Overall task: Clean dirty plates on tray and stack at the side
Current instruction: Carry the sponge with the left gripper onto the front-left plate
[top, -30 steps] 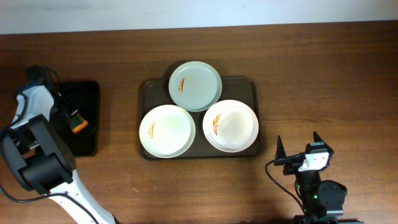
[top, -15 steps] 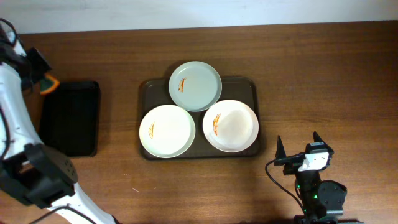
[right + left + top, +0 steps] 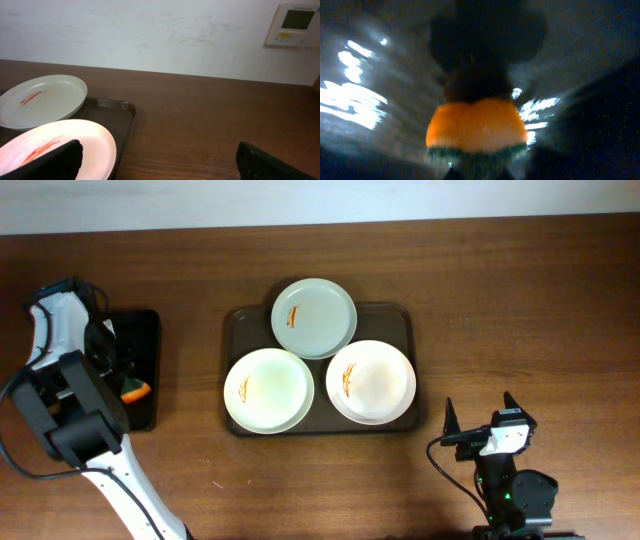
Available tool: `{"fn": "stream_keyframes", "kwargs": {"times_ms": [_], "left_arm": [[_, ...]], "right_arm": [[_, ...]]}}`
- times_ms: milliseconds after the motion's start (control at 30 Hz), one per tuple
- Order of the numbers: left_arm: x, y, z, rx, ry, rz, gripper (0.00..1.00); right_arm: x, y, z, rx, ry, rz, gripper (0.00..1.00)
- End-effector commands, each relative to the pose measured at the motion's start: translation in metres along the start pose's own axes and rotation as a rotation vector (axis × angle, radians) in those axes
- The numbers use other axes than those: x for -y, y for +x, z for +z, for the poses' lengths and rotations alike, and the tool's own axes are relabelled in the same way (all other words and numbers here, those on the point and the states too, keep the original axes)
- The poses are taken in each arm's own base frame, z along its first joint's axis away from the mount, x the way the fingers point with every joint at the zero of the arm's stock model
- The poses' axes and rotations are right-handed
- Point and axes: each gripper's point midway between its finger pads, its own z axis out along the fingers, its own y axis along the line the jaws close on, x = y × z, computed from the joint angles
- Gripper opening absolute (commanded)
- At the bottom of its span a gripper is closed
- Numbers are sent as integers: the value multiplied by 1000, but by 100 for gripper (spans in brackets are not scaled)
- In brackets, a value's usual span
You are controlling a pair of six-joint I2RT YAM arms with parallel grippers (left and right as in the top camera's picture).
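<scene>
On the tray, three smeared plates, left pincer gripping orange sponge.

plates pale, orange-red smears | tray dark brown | sponge orange, green edge

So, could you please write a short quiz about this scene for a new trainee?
1. Choose one. The three round pale plates lie: A) stacked in one pile; B) spread out on the large dark brown rectangular tray; C) upside down.
2. True or false: the right gripper is shut on a plate.
3. How many plates show orange-red smears?

Key
1. B.
2. False. Its jaws stand wide open, beside the tray, and hold nothing.
3. Three.
</scene>
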Motion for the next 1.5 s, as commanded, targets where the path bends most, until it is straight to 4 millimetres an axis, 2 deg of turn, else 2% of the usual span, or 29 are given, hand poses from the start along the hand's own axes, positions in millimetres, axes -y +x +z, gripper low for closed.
{"fn": "stream_keyframes", "kwargs": {"times_ms": [0, 33, 67, 100, 133, 167, 233, 333, 400, 500, 533, 567, 600, 667, 767, 833, 867, 900, 933, 967, 1033, 1067, 1100, 1133, 1167, 1267, 1300, 1367, 1467], "left_arm": [[14, -11, -188, 369, 126, 26, 0], [27, 0, -241, 486, 188, 58, 0], [42, 15, -275, 556, 247, 109, 0], [58, 32, -293, 585, 273, 176, 0], [78, 41, -292, 575, 280, 225, 0], [111, 53, -273, 505, 274, 300, 0], [147, 77, -225, 336, 241, 399, 0], [195, 139, -122, 23, 151, 588, 0], [229, 174, -54, -67, 164, 688, 0], [252, 199, 11, -72, 201, 775, 0], [252, 204, 20, -77, 196, 784, 0], [252, 205, 21, -78, 195, 785, 17], [253, 202, 19, -69, 196, 784, 41], [248, 190, 6, -47, 176, 764, 46], [231, 151, -62, 36, 196, 671, 57], [213, 125, -138, 196, 260, 606, 61], [204, 121, -162, 269, 285, 587, 62], [189, 118, -189, 353, 292, 560, 72], [178, 115, -199, 391, 280, 540, 91], [155, 108, -211, 424, 260, 436, 96], [120, 95, -207, 396, 238, 233, 100], [111, 95, -196, 364, 230, 208, 100], [110, 96, -189, 345, 226, 206, 100], [110, 95, -184, 339, 224, 205, 100], [109, 94, -183, 340, 219, 205, 100], [108, 92, -184, 352, 209, 202, 100], [108, 92, -184, 352, 209, 202, 100], [108, 91, -184, 353, 210, 203, 100], [107, 94, -183, 343, 206, 202, 100]], "right_arm": [[2, 3, 0, -3, 7, -5, 98], [2, 3, 0, -3, 7, -5, 98], [2, 3, 0, -3, 7, -5, 98], [2, 3, 0, -3, 7, -5, 98], [2, 3, 0, -3, 7, -5, 98], [2, 3, 0, -3, 7, -5, 98], [2, 3, 0, -3, 7, -5, 98], [2, 3, 0, -3, 7, -5, 98], [2, 3, 0, -3, 7, -5, 98], [2, 3, 0, -3, 7, -5, 98], [2, 3, 0, -3, 7, -5, 98], [2, 3, 0, -3, 7, -5, 98], [2, 3, 0, -3, 7, -5, 98], [2, 3, 0, -3, 7, -5, 98], [2, 3, 0, -3, 7, -5, 98], [2, 3, 0, -3, 7, -5, 98], [2, 3, 0, -3, 7, -5, 98], [2, 3, 0, -3, 7, -5, 98], [2, 3, 0, -3, 7, -5, 98], [2, 3, 0, -3, 7, -5, 98], [2, 3, 0, -3, 7, -5, 98], [-7, -20, -1, 89, -47, 21, 98], [-37, -44, -8, 180, -232, 87, 98], [-54, -67, -19, 280, -339, 57, 98], [-51, -97, -30, 411, -326, 23, 98], [-60, -151, -60, 593, -405, 23, 98], [-58, -158, -58, 561, -399, 35, 98], [-76, -190, -38, 295, -526, 4, 98], [-75, -190, 23, -308, -569, 209, 98]]}}
